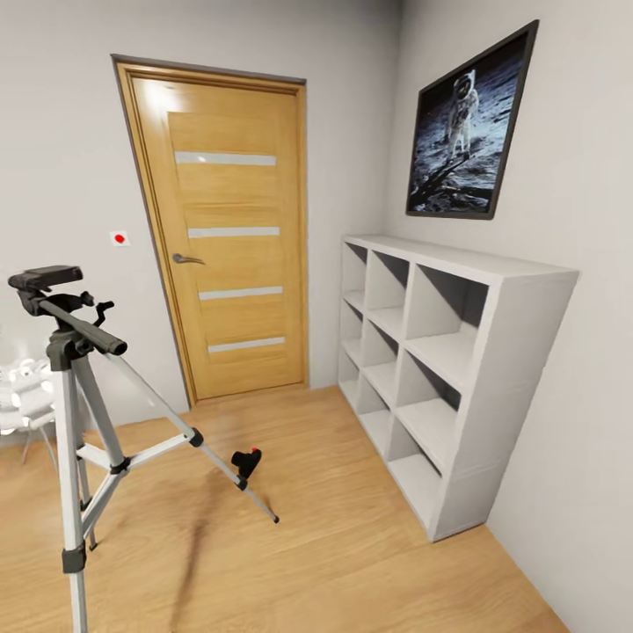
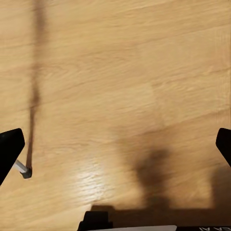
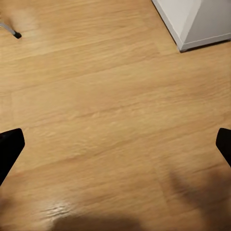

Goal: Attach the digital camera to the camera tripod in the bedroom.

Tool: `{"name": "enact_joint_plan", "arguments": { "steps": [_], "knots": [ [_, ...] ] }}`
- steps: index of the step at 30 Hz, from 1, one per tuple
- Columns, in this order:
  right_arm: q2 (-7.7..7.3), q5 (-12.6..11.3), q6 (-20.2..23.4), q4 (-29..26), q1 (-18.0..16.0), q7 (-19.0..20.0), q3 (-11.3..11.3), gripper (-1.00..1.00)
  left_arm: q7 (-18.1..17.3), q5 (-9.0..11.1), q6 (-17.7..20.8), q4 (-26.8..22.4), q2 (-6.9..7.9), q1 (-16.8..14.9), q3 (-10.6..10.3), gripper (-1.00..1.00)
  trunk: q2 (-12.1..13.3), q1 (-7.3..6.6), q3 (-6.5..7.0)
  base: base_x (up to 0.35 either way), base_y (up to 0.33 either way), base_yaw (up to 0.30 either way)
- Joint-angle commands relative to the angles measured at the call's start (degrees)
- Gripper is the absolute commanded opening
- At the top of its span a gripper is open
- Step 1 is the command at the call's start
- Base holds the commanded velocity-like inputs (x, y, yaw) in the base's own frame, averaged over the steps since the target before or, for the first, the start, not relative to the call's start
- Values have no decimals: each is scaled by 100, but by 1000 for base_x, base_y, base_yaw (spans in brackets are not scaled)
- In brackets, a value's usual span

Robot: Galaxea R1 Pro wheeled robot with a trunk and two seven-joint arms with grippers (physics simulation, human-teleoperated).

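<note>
One white cube shelf (image 1: 440, 369) against the right wall, its visible cubbies bare inside. One camera tripod (image 1: 83, 440) at my left, upright on three silver legs, long axis vertical; its black pan handle (image 1: 83, 332) slants down toward me. One digital camera (image 1: 247, 461) on the wood floor (image 1: 334, 545), just beside the tripod's forward leg, red button on its upper side; facing unclear. My left gripper (image 2: 115, 144) and right gripper (image 3: 115, 144) hang over bare floor, fingers spread wide, holding nothing. One oak door (image 1: 229, 237) shut ahead.
</note>
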Motion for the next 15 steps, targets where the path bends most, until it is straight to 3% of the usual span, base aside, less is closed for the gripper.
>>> {"name": "enact_joint_plan", "arguments": {
  "steps": [1, 6, 15],
  "knots": [
    [0, 4, -16, 3, -3, -2, 0, 100, 2, 5, -7, -7, -1, 2, 2, 100, -3, 0, -5, 0, 0, 48],
    [-1, 4, -16, 3, -3, -2, -1, 100, 2, 5, -2, -7, -2, 2, 2, 100, -3, 0, -5, 168, 0, 15],
    [-1, 4, -16, 3, -3, -2, -1, 100, 2, 5, -5, -7, -2, 3, 2, 100, -3, 0, -5, 324, 0, 1]
  ]
}}
